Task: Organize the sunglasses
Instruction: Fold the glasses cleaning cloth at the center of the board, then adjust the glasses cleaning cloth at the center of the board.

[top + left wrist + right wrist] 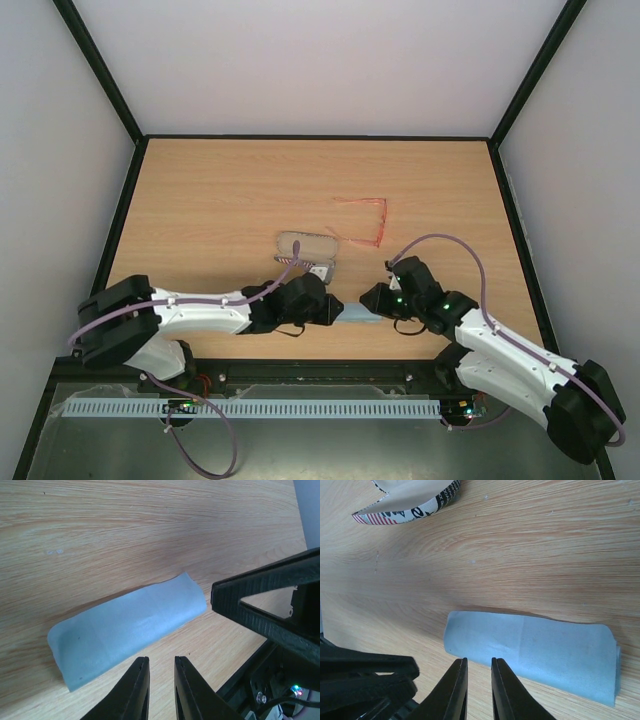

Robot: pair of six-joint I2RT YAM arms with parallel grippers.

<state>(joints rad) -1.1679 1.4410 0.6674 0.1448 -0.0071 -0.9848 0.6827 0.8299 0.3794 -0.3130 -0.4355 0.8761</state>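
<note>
Right, down at the tips: the left gripper [161, 659] has its two black fingers [136, 692] drawn in to a narrow slit, with bare wood showing in the gap and nothing between them. The tips sit just short of the near long edge of the cloth [130, 630], partway along it. The cloth is a light blue piece folded into a long strip, lying flat and slantwise across the left wrist view.

Over to the right gripper [478, 660], and it's the same picture: fingers a thin gap apart, nothing seen in it. Its tips are right at the cloth's edge near one end of the strip; touching it or just shy, I cannot tell from here. Each gripper shows as a black shape at the edge of the other's camera, so the two are close together.

From above, both arms reach low over the near part of the table [200, 190]. They meet near the middle, with a sliver of blue showing between them. Just beyond the left gripper lies the case [308, 252], oblong and open, its flag-patterned rim showing at the top of the right wrist view.

And the sunglasses [383, 222]: thin red wire, lying on the wood farther out. They are to the right of the case and apart from it, well away from both grippers.
</note>
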